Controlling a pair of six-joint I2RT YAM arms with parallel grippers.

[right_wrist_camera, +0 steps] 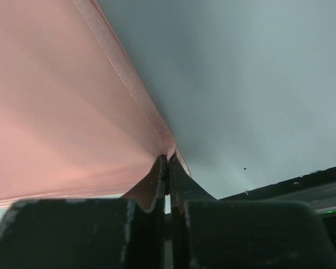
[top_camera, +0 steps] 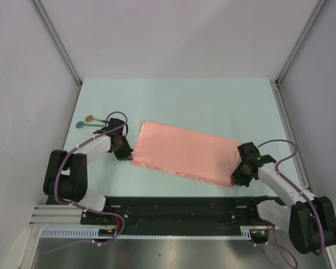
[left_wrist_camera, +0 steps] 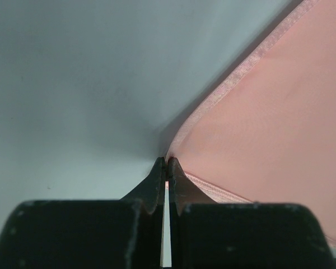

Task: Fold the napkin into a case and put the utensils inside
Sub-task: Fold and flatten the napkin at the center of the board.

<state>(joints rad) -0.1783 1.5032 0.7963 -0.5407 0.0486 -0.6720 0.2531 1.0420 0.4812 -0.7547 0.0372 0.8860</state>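
Note:
The salmon-pink napkin (top_camera: 182, 151) lies folded in half as a long rectangle across the middle of the table. My left gripper (top_camera: 125, 154) is shut on its near-left corner (left_wrist_camera: 176, 151). My right gripper (top_camera: 235, 179) is shut on its near-right corner (right_wrist_camera: 168, 147). Both corners are pinched and slightly lifted. The two spoons lie side by side at the far left of the table: the one with the golden-brown bowl (top_camera: 89, 118) and the one with the teal-green bowl (top_camera: 80, 124), just beyond my left arm.
The pale green table (top_camera: 213, 106) is bounded by white walls on the left, back and right. A black rail (top_camera: 179, 207) with the arm bases runs along the near edge and shows in the right wrist view (right_wrist_camera: 302, 185).

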